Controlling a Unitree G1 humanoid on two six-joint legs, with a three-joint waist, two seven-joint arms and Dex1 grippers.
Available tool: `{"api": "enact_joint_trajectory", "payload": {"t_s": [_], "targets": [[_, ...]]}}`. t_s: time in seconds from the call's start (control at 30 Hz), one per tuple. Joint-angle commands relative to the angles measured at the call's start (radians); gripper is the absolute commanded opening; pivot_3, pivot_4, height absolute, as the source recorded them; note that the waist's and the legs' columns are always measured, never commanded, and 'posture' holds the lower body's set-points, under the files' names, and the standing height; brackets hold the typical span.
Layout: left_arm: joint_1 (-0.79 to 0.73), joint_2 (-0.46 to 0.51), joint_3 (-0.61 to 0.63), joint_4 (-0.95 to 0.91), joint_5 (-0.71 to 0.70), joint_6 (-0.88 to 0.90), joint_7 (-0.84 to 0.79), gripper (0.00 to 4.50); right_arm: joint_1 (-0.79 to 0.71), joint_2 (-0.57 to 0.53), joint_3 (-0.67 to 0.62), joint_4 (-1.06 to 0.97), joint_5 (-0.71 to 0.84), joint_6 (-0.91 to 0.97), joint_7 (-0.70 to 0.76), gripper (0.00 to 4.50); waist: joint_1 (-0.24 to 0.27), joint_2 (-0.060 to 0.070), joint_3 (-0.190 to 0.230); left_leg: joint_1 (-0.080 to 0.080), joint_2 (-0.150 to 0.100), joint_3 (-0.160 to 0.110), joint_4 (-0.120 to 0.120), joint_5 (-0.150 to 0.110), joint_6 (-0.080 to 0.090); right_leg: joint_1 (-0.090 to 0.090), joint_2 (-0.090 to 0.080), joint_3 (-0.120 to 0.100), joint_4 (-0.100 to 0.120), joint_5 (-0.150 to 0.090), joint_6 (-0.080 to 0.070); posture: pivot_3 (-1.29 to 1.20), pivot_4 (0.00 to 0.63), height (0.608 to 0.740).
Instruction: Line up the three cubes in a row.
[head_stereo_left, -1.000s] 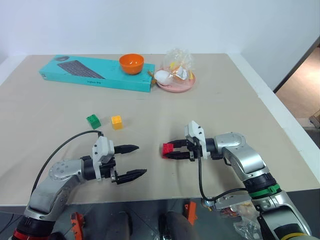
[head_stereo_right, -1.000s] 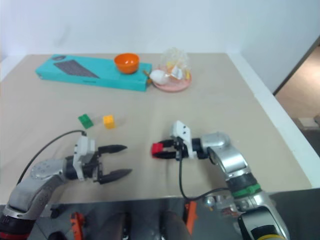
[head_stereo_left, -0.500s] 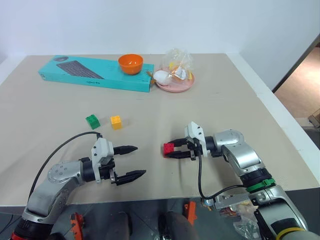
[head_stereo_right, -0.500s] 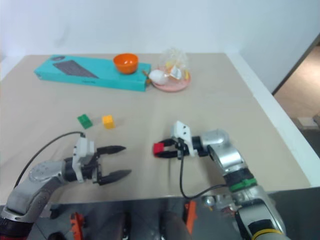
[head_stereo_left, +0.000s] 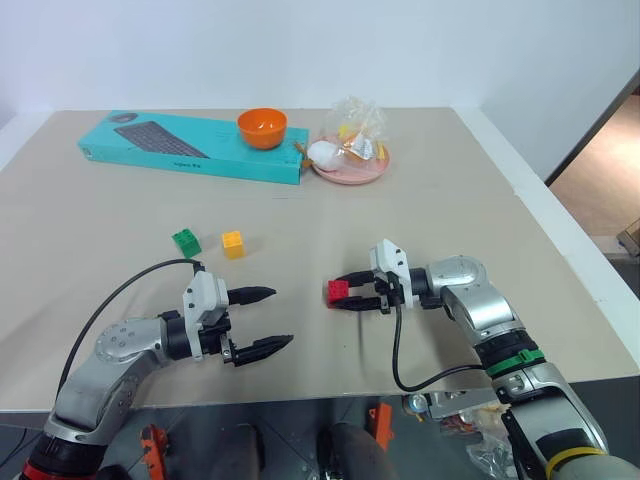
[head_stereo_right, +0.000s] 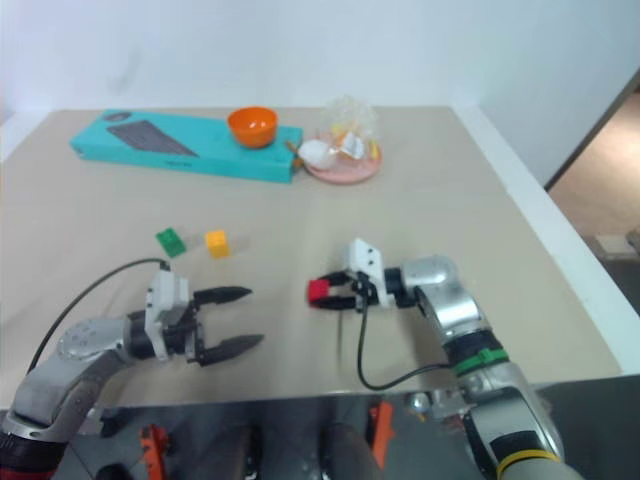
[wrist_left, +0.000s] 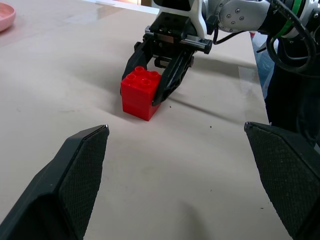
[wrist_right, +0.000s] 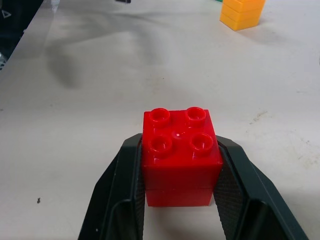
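Resting on the table (head_stereo_left: 420, 200), studs up, the red cube (head_stereo_left: 338, 292) sits between the two black fingers of the right gripper (head_stereo_left: 350, 297). The right wrist view shows a finger pad (wrist_right: 129, 185) against each side face of the red cube (wrist_right: 181, 156), so the grip reads as a pinch on it; from the left wrist view the block's base looks flat on the tabletop.

Left gripper (head_stereo_left: 264, 320): fingers spread wide, nothing between them, pointing toward the red cube from well apart on the robot's left.

Green cube (head_stereo_left: 186, 241) and yellow cube (head_stereo_left: 233, 244) lie just beside each other, not touching, farther out on the table and to the left of the red one. Red cube is well apart from that pair.

Far edge of table: teal keyboard box (head_stereo_left: 190, 145), orange bowl (head_stereo_left: 262, 127) on it, pink plate (head_stereo_left: 350, 165) with a clear bag (head_stereo_left: 355, 125) on it.
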Motion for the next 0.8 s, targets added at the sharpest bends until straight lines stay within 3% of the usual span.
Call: {"api": "enact_joint_trajectory", "payload": {"t_s": [0.03,0.17,0.57,0.8], "targets": [[-0.008,0.009,0.010,-0.028,-0.005,0.004,-0.001,4.50,-0.016,-0.006,-0.019,0.027,-0.014,-0.035,0.008,3.16,0.000,0.000,0.000,0.000,0.000,0.000,0.000,0.000,0.000,0.000,0.000,0.000,0.000,0.000,0.000,0.00,0.150,0.740],[-0.002,0.010,0.021,-0.022,-0.007,0.007,0.006,4.50,-0.008,-0.016,-0.036,-0.033,0.012,0.002,0.016,4.48,0.000,0.000,0.000,0.000,0.000,0.001,0.000,0.000,0.000,0.000,0.000,0.002,0.000,0.000,0.000,0.00,0.150,0.740],[0.042,-0.073,0.188,-0.007,0.022,-0.012,0.254,4.50,0.106,-0.088,-0.151,-0.532,0.183,0.313,-0.109,4.48,-0.001,0.000,0.000,0.000,0.004,0.000,0.000,0.000,0.000,-0.001,0.000,0.001,0.000,0.000,0.000,0.00,0.150,0.740],[0.003,-0.146,0.322,0.069,0.092,-0.052,0.487,4.50,0.130,-0.058,-0.175,-0.632,0.183,0.325,-0.240,4.48,0.000,0.000,0.000,0.001,0.004,0.000,0.000,0.000,0.000,-0.001,-0.001,0.002,0.000,0.001,0.000,0.00,0.150,0.740]]}}
